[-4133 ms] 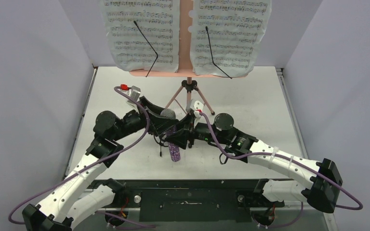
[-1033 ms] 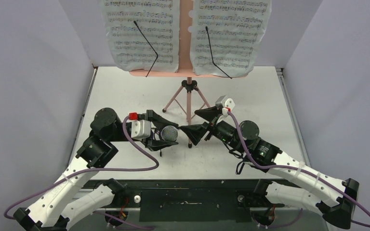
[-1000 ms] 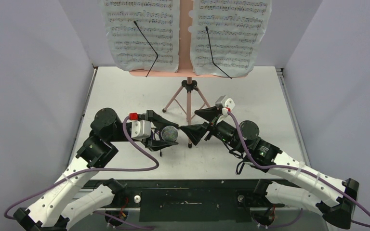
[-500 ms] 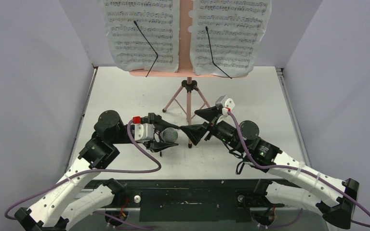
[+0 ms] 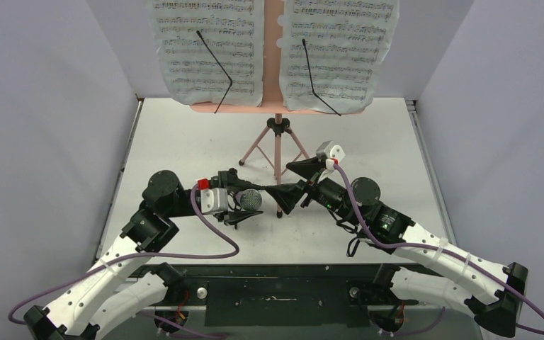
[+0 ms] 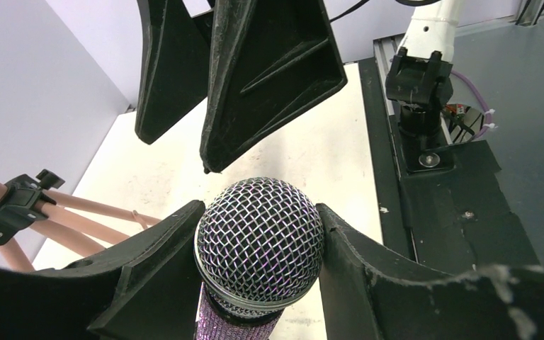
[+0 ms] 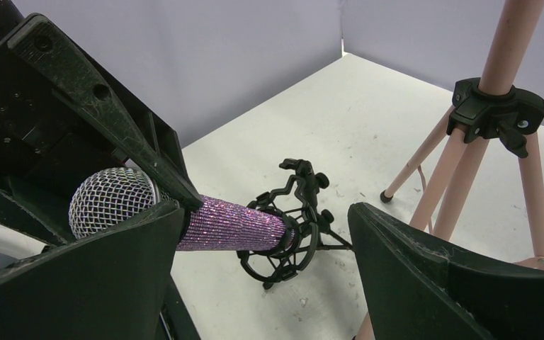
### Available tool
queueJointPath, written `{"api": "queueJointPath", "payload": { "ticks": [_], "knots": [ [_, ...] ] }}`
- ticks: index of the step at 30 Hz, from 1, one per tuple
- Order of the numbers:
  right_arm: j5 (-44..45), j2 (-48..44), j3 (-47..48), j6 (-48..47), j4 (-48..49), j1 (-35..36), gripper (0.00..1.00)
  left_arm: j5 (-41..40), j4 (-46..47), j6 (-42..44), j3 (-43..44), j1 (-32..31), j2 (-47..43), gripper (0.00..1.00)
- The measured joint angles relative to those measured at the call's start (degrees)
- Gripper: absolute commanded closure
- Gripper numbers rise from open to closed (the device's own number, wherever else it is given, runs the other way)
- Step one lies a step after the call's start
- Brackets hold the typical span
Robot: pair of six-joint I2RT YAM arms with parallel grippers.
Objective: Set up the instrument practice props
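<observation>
**Hazards**
- The microphone [image 6: 260, 237] is held nearly upright, with its purple body passed through the clip of the black mic holder [image 7: 302, 185]. The grey head is at the top, in the left claw [image 5: 245, 201]. If that claw lets go before the body is fully seated, the head's weight is likely to tip the light holder over.
- The right wrist view does not show whether all the holder's feet rest on the desk [image 5: 368, 149]. Pulling the claw away sideways could drag the holder along.
- The right claw [image 5: 278, 178] sits just beside the microphone head, near a leg of the pink music stand [image 5: 278, 138]. A careless swing could knock either one.

**Claw state**
- Left claw: closed around the microphone at the base of the grey head, one finger on each side, both touching.
- Right claw: spread wide and holding nothing, with the microphone body and holder seen between its fingers.

**Location**
- The microphone and holder are at frame centre of the top view. The stand is above them, and both sheet-music pages [image 5: 209, 49] are in place on it.
</observation>
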Motion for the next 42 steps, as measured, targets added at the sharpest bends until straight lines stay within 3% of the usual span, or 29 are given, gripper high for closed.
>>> {"api": "queueJointPath", "payload": {
  "ticks": [16,30,42],
  "knots": [
    [0.0,0.0,0.0,-0.02,-0.31,0.0,0.1,-4.44,4.48,0.68,-1.25,1.07,1.9,1.0],
    [0.0,0.0,0.0,-0.17,-0.61,0.0,0.1,-2.91,11.04,-5.2,-1.92,8.35,4.13,1.0],
    [0.02,0.0,0.0,-0.24,-0.61,0.0,0.1,-1.25,8.66,0.37,-4.15,10.47,5.25,1.0]
  ]
}}
